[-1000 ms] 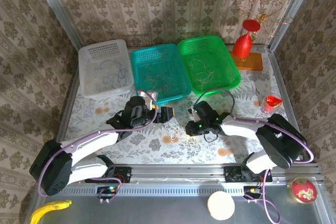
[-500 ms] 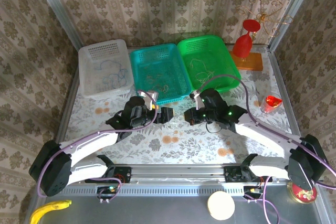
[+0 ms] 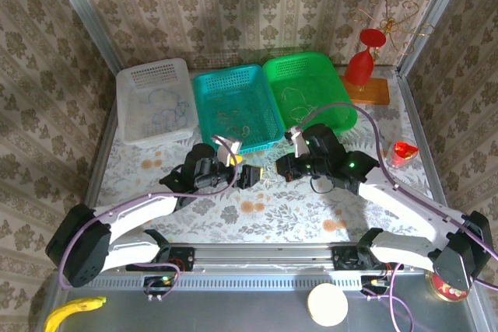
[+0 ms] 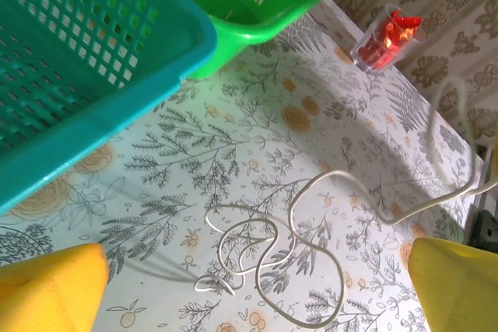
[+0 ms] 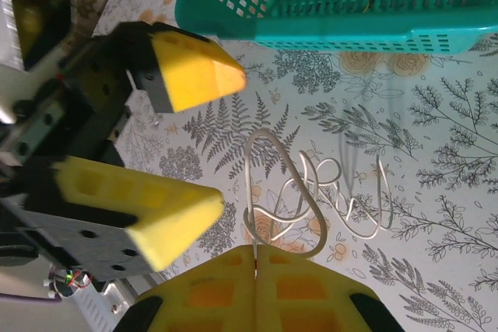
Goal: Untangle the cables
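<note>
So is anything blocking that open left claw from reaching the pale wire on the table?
Nothing visible does. The pale cable lies in loose loops on the tablecloth, straight ahead of the open left gripper. The right gripper pinches one end of it, off to one side.

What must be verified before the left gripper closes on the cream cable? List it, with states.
1. Right gripper shut on the cream cable: ok.
2. Left gripper open: ok.
3. Cable loops lie between the left gripper's fingers: not ok.
4. Loops free of crossings: not ok, they overlap.
5. Teal basket apart from the left gripper: ok.
6. Left gripper low enough over the tablecloth to catch the loops: cannot tell.
</note>
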Tool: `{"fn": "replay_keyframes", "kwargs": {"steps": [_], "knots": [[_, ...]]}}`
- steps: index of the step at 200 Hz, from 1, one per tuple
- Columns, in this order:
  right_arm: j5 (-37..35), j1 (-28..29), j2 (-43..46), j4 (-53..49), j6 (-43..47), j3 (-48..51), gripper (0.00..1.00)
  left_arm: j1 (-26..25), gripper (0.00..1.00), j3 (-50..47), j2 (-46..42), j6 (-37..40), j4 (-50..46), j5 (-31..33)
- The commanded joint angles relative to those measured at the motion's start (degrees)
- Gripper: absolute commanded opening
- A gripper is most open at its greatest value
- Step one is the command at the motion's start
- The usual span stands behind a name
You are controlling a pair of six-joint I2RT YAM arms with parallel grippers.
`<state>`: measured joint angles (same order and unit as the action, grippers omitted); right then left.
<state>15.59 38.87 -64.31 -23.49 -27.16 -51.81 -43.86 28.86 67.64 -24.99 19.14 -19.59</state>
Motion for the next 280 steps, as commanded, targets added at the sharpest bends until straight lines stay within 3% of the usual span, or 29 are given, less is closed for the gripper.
{"fn": "replay_keyframes", "kwargs": {"steps": [1,47,90,110,124,159,181,245,280], "knots": [[0.0,-0.2,1.3,-1.9,0.4,-1.9,0.00,-0.6,1.00,-0.9,2.0,1.7,3.9,-3.6],[0.7,-0.1,0.9,-1.2,-0.1,-2.3,0.00,-2.7,1.00,1.0,7.0,2.4,6.3,-5.6],[1.7,-0.2,1.0,-0.7,-0.7,-2.7,0.00,-4.6,1.00,2.3,11.3,2.9,8.1,-3.6],[2.1,-0.1,1.5,-0.4,-1.1,-2.9,0.00,-5.1,0.92,2.8,12.9,3.3,8.6,-1.7],[2.3,-0.1,1.9,-0.6,-1.2,-3.0,0.00,-5.2,0.79,3.0,13.6,3.6,9.1,-0.7],[2.3,-0.2,3.0,-2.1,-1.0,-3.7,0.00,-5.2,0.25,3.1,14.6,4.0,10.0,-0.3],[2.9,-1.0,3.6,-4.3,0.7,-5.8,0.00,-4.9,0.00,2.0,14.5,3.6,10.6,-0.2],[7.4,-13.1,6.2,-10.1,4.4,-14.2,0.00,-2.8,0.00,-5.5,10.3,0.6,13.6,0.7],[8.8,-16.7,6.6,-10.2,4.8,-19.2,0.00,-1.9,0.00,-8.5,8.7,-0.2,13.9,0.9]]}}
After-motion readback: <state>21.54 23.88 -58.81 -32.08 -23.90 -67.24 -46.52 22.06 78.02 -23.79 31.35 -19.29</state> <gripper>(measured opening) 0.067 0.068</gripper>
